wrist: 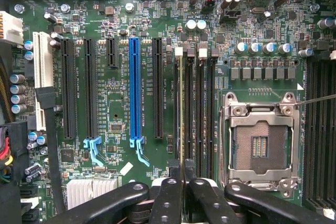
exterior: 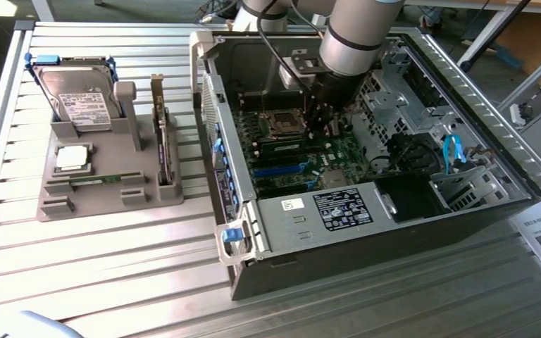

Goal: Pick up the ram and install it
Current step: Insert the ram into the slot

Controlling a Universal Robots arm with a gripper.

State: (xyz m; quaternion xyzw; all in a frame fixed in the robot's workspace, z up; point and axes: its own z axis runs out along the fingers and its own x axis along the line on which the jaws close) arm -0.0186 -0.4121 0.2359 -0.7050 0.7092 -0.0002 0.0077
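Observation:
The ram (wrist: 181, 108) shows edge-on as a thin green strip between my fingers. My gripper (wrist: 182, 174) is shut on it. It lines up along the memory slot (wrist: 188, 103) farthest from the open CPU socket (wrist: 259, 145), one of several black slots side by side. Whether it is seated in the slot I cannot tell. In the exterior view my arm reaches down into the open computer case (exterior: 242, 246), with the gripper (exterior: 325, 125) low over the motherboard (exterior: 294, 151) beside the CPU socket (exterior: 280, 125).
A grey holder (exterior: 92, 193) at the exterior view's left carries a hard drive (exterior: 78, 98), an upright dark expansion card (exterior: 163, 144), a small chip (exterior: 71, 158) and a green stick (exterior: 96, 179). The power supply (exterior: 341, 208) and blue cables (exterior: 454, 151) sit inside the case.

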